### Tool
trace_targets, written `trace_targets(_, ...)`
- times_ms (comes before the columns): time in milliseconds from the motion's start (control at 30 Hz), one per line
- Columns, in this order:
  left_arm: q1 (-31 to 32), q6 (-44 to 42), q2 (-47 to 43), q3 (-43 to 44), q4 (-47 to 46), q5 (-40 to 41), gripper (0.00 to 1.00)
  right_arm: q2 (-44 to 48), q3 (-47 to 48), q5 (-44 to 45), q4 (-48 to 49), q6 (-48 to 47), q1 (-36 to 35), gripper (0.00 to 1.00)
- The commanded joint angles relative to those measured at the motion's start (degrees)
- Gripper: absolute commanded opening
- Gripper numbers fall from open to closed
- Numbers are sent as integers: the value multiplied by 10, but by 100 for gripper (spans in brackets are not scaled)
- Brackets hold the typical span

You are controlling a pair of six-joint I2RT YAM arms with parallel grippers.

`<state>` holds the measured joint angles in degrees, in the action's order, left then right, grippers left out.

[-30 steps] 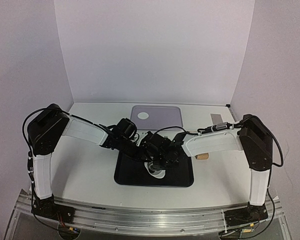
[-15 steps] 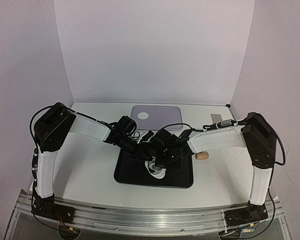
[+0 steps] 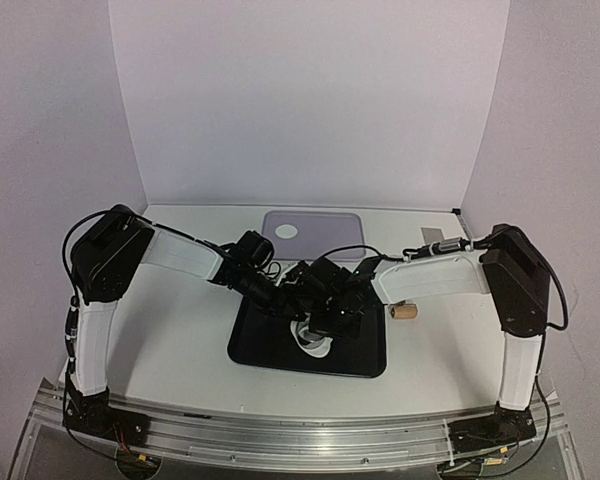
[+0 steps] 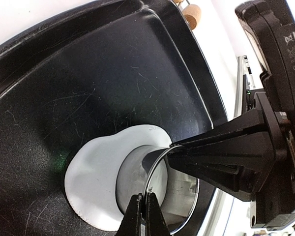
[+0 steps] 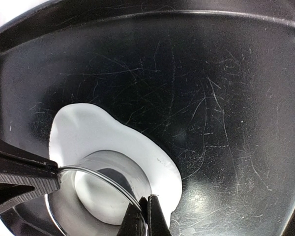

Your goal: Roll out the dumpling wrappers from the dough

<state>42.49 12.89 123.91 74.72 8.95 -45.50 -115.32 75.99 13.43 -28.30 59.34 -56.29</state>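
Observation:
A thin irregular white sheet of dough [image 4: 91, 169] lies on the black tray [image 4: 113, 73], and shows in the right wrist view [image 5: 108, 130] and from above [image 3: 316, 343]. A round metal ring cutter [image 4: 160, 196] stands on the dough, pressed into it. My left gripper [image 4: 143, 202] is shut on the ring's rim. My right gripper [image 5: 146, 205] is shut on the opposite side of the rim [image 5: 101, 179]. Both grippers, left [image 3: 302, 310] and right [image 3: 326, 318], meet over the tray [image 3: 265, 350]. One dumpling wrapper [image 3: 287, 231], a small round white disc, lies on the purple tray [image 3: 330, 235] at the back.
A wooden rolling pin's end [image 3: 405, 311] lies just right of the black tray, also in the left wrist view [image 4: 191, 14]. A small grey flat piece [image 3: 435, 236] lies at the back right. White walls close the table on three sides.
Both arms have shifted slightly, the left shoulder moving right. The two grippers stay together on the ring over the dough.

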Motion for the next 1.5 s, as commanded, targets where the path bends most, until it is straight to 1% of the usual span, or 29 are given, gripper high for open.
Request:
trace_targets(0,51,-48,99,-136,196,167,0,-70,-1,51,-71,-85,18,0)
trace_targets(100,57,-58,100,-142,199,158,0,-81,17,64,-75,-107,24,0)
trace_targets(233,61,-60,105,-145,201,130,0,-92,50,57,-77,-114,27,0)
trace_targets(333,52,-62,115,-120,207,122,0,-77,49,48,-81,-83,23,0)
trace_targets(400,31,-41,115,-100,197,129,0,-62,14,47,-79,-37,6,0)
trace_targets(467,9,-26,112,-66,188,151,0,-54,-8,43,-76,0,-21,0)
trace_targets(567,0,-20,93,-29,172,192,0,-56,-15,27,-42,17,-58,0)
trace_targets(667,1,-18,73,-15,167,214,0,-59,-14,28,-11,15,-67,0)
trace_targets(733,3,-19,57,-28,178,215,0,-48,-9,61,-10,-5,-59,0)
trace_targets(900,18,-39,22,-109,209,178,0,-20,19,95,-9,-93,13,0)
trace_targets(1000,26,-40,22,-148,204,151,0,-29,34,106,-7,-124,28,0)
trace_targets(1067,31,-41,24,-154,195,141,0,-46,47,95,-6,-138,31,0)
trace_targets(1167,32,-40,37,-135,194,123,0,-63,50,73,-1,-126,29,0)
trace_targets(1333,15,-24,61,-69,182,120,0,-48,21,69,12,-121,-7,0)
trace_targets(1400,5,-10,67,-33,179,121,0,-37,4,72,12,-97,-28,0)
trace_targets(1467,1,-1,70,-5,174,128,0,-29,-18,79,12,-55,-47,0)
